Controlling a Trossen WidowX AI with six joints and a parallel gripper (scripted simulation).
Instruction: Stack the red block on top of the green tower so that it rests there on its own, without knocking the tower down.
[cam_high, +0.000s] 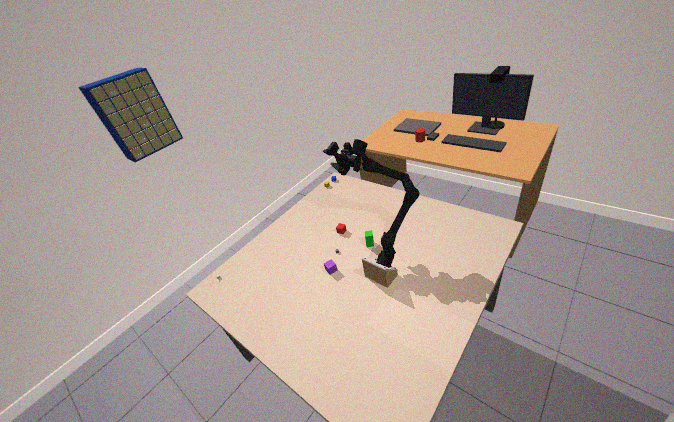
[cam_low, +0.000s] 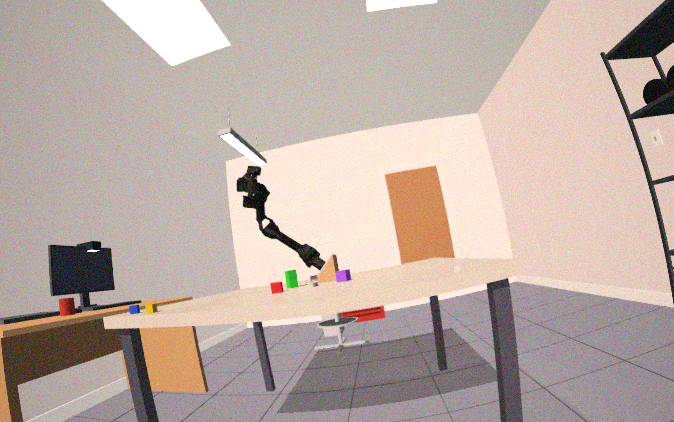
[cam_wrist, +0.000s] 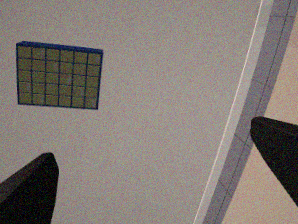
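The red block (cam_high: 341, 228) (cam_low: 276, 287) lies on the table (cam_high: 300, 310) (cam_low: 225, 307), apart from the green tower. The green tower (cam_high: 369, 239) (cam_low: 291, 279) stands upright between the red block and the arm's base, with nothing on top. My gripper (cam_high: 335, 158) (cam_low: 250, 186) (cam_wrist: 156, 144) is open and empty. It is raised high above the table, far from both the block and the tower. In the wrist view its two fingers stand wide apart in front of the wall; neither the block nor the tower shows there.
A purple block (cam_high: 330, 266) (cam_low: 343, 275) lies near the arm's base. A yellow block (cam_high: 327, 184) (cam_low: 151, 308) and a blue block (cam_high: 334, 178) (cam_low: 134, 309) lie at the table's far corner. A small grey object (cam_high: 337, 251) lies between the red and purple blocks. A desk (cam_high: 520, 155) adjoins behind.
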